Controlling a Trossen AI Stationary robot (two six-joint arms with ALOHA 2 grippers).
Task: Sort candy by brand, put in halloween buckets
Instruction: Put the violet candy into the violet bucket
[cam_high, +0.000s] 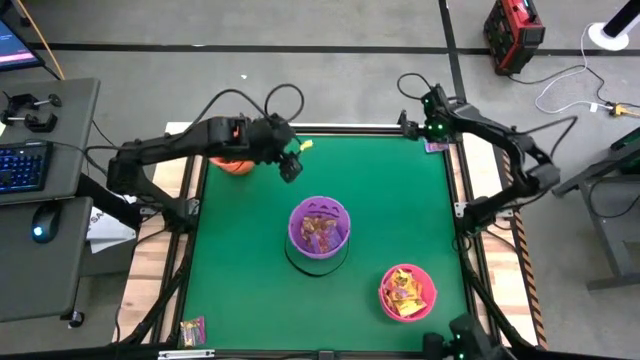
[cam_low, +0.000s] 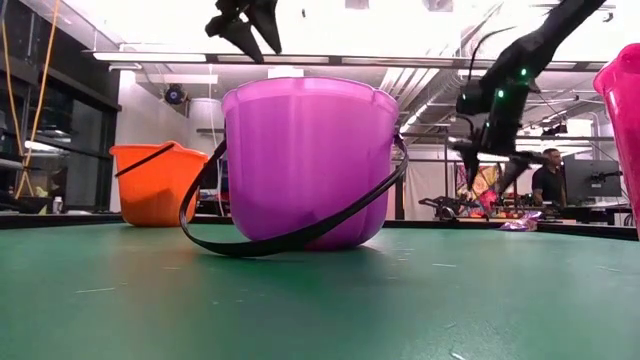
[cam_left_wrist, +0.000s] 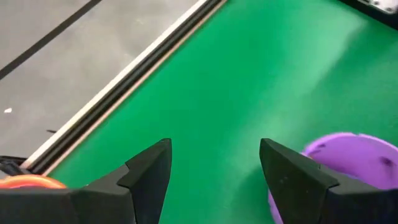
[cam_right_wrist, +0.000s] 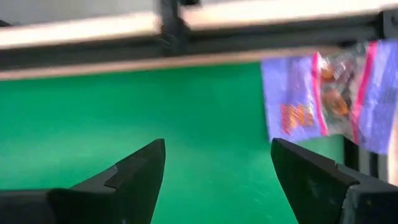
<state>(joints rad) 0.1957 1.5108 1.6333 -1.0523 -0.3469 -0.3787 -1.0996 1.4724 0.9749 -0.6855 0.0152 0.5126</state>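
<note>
The purple bucket (cam_high: 320, 226) stands mid-table and holds several packets; its black handle lies on the mat. The orange bucket (cam_high: 232, 164) stands at the far left, partly under my left arm. The pink bucket (cam_high: 407, 292) stands near right and holds yellow and orange-red packets. My left gripper (cam_high: 291, 163) is open and empty in the air between the orange and purple buckets; its wrist view shows the purple bucket's rim (cam_left_wrist: 351, 165). My right gripper (cam_high: 410, 126) is open and empty at the far right corner, beside a purple candy packet (cam_right_wrist: 326, 93) that lies flat at the table's far edge (cam_high: 437, 146).
Another purple packet (cam_high: 192, 330) lies at the near left corner, by the table frame. The green mat (cam_high: 250, 260) lies bare between the buckets. A metal frame rail (cam_high: 380, 130) runs along the far edge. A person (cam_low: 547, 180) sits in the room beyond the table.
</note>
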